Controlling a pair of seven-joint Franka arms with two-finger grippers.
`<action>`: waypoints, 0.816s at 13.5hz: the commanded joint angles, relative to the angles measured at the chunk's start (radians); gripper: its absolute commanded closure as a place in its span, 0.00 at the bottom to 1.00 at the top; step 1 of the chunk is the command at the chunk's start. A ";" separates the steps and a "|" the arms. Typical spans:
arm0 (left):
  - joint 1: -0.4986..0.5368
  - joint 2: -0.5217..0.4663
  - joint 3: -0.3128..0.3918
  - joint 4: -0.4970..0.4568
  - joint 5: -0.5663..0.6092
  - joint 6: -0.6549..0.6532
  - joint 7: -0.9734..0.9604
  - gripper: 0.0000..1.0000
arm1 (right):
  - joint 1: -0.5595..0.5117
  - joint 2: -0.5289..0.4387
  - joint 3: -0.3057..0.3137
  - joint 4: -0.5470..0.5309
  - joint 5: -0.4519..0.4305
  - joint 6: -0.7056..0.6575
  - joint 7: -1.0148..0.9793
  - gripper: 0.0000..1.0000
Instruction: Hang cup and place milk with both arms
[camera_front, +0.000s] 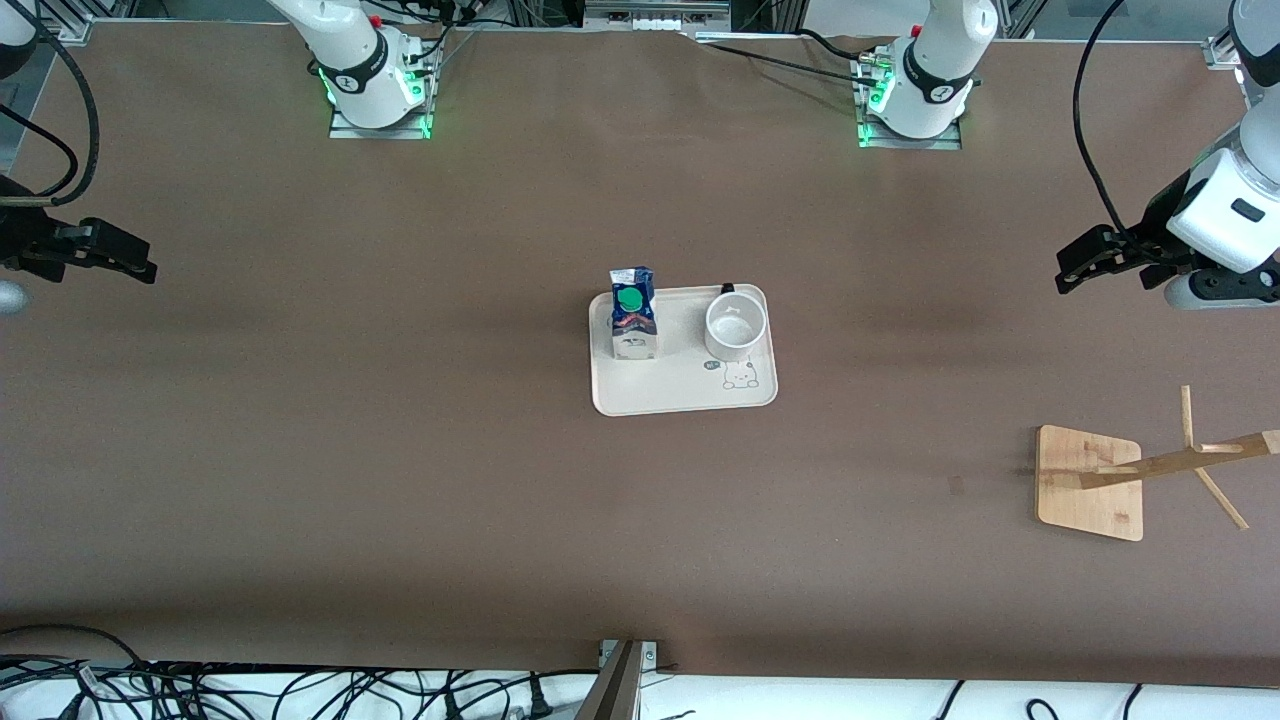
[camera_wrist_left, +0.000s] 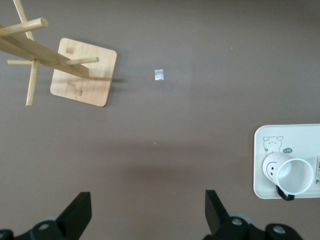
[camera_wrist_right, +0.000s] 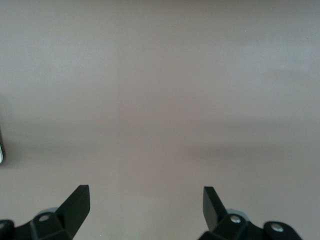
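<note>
1. A brown table (camera_front: 400, 450) fills the scene, both arm bases bolted along its edge farthest from the front camera.
2. The left arm reaches in high at its own end of the table, its left claw (camera_front: 1072, 268) released and empty, pointing toward the middle; the right claw (camera_front: 140, 268) mirrors it at the right arm's end, jaws likewise spread on nothing.
3. A wooden rack (camera_front: 1150, 470) stands at the left arm's end, nearer the front camera than the left claw, its pegs jutting off an upright post.
4. A cream tray (camera_front: 690, 400) sits mid-table, well apart from both claws.
5. On it the milk (camera_front: 633, 315) stands upright toward the right arm's end.
6. The cup (camera_front: 735, 325) stands mouth-up beside it toward the left arm's end, handle on its side farthest from the front camera; the left claw looks best placed for it, the right for the carton.
</note>
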 joint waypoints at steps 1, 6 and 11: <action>0.000 0.009 -0.005 0.025 0.006 -0.021 -0.008 0.00 | -0.002 0.002 0.005 0.017 -0.003 -0.020 -0.017 0.00; 0.000 0.017 -0.005 0.025 0.006 -0.018 -0.008 0.00 | -0.001 0.002 0.006 0.017 -0.004 -0.020 -0.014 0.00; 0.000 0.019 -0.005 0.025 0.008 -0.018 -0.006 0.00 | 0.028 0.008 0.005 0.014 0.023 -0.040 -0.011 0.00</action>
